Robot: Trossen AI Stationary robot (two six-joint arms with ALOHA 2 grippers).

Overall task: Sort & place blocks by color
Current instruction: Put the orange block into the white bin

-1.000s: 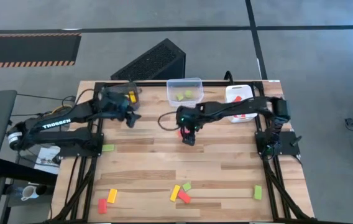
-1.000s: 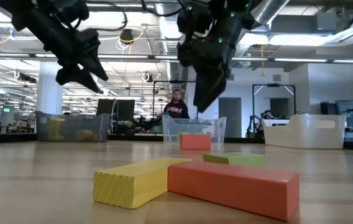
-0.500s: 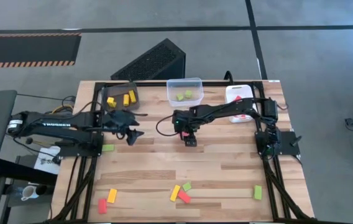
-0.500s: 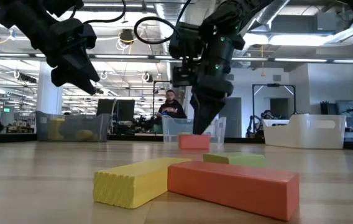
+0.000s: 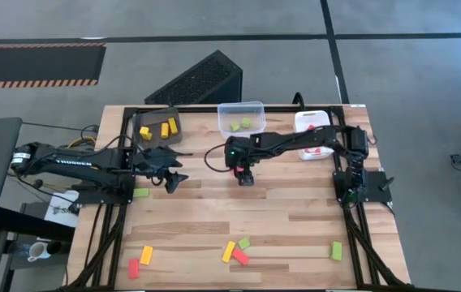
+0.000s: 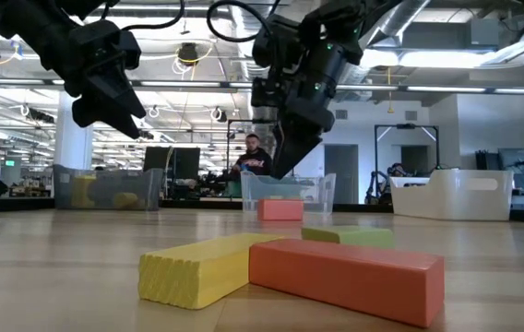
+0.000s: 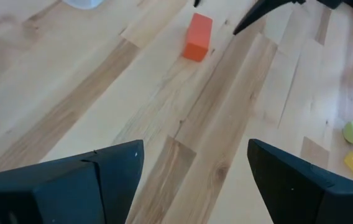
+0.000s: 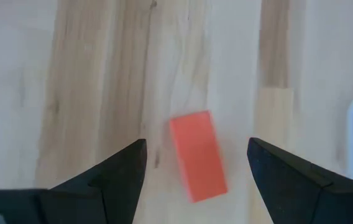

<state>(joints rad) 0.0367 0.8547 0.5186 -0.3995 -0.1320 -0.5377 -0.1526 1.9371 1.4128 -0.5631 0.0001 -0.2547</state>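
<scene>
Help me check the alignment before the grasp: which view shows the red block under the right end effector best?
The right wrist view: the red block lies whole and tilted between the open right end effector fingers. The left wrist view shows it farther off, the low view side-on under the arm, and the high view mostly hides it.

Pale striped wooden table point(image 5: 295, 219); dark arms. Red block point(image 8: 198, 155) below the black right gripper point(image 5: 245, 178). Yellow blocks point(image 5: 165, 127) in the dark brown bin point(image 5: 177, 123); apparently light green ones point(image 5: 241, 124) in the clear bin point(image 5: 239, 106); white bin point(image 5: 300, 119) holds red.
</scene>
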